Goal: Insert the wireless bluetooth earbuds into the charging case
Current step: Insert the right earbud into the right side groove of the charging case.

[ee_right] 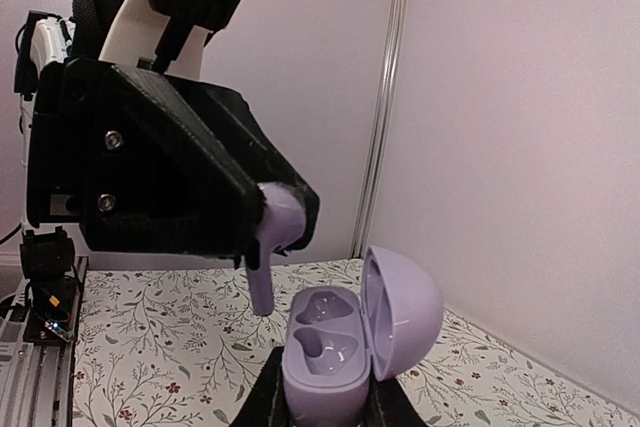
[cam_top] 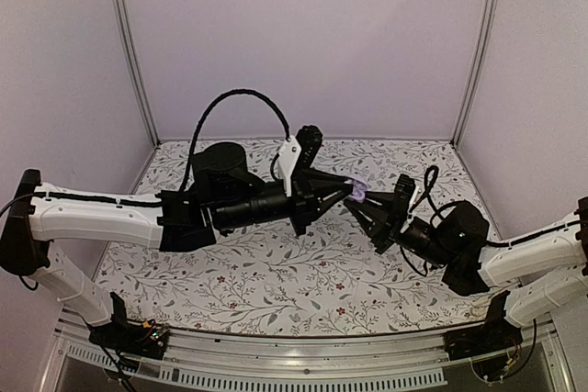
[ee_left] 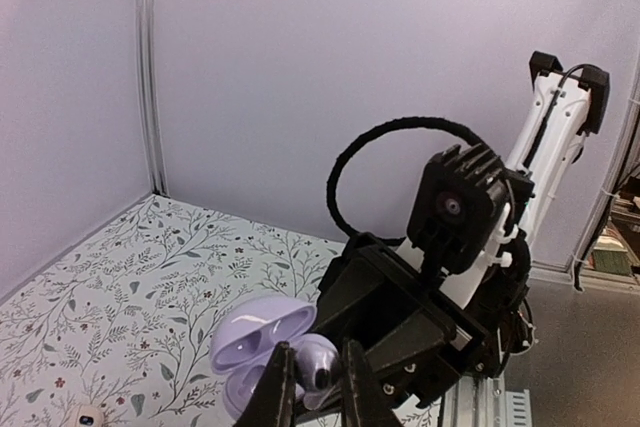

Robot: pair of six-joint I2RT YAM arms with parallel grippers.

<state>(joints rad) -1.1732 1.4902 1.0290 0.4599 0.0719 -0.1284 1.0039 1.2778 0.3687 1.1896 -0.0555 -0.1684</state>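
Left end effector (ee_left: 318, 392): closed on one earbud (ee_right: 263, 282), held in the air over the desk (cam_top: 276, 282).
Right end effector (ee_right: 325, 405): closed on the base of the case (ee_right: 322, 347); the lid (ee_right: 405, 312) is open, at 3 o'clock of the wells in the right wrist view.
Earbud from wells: about 10 o'clock in that view, above and just beside, not touching.
Earbud axis: stem near upright, tip down.
Wells: both look empty and face the right wrist camera.
Nearer arm: left, since it carries the earbud; the right presents the case.
Likely move: toward 4 o'clock and down, stem first.
Pale speck (ee_left: 88, 415): lies on the desk, too small to identify.
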